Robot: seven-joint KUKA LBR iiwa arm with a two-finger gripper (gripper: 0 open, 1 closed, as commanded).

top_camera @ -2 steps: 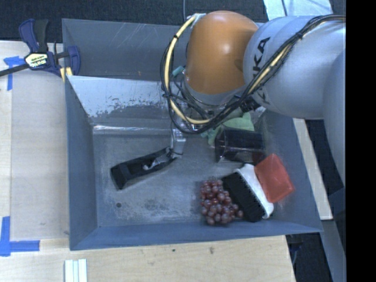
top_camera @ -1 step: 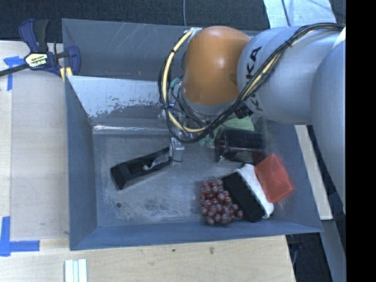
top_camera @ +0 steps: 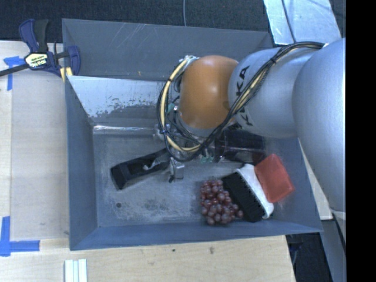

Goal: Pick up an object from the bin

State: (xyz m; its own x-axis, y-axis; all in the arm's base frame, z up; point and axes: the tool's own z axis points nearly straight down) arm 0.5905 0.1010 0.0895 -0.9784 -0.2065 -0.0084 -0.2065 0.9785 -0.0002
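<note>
The grey arm (top_camera: 276,93), with its orange cover (top_camera: 204,93), hangs over the bin (top_camera: 79,157). Its jaws are down at the right end of a long black tool (top_camera: 134,169) lying on the floor left of middle; whether they are spread or pinching, I cannot tell. To their right lie dark grapes (top_camera: 218,201), a black brush (top_camera: 247,197) and a red block (top_camera: 273,177).

Bin (top_camera: 79,169) matt grey metal, scuffed; grape cluster (top_camera: 218,201) glossy plastic.
</note>
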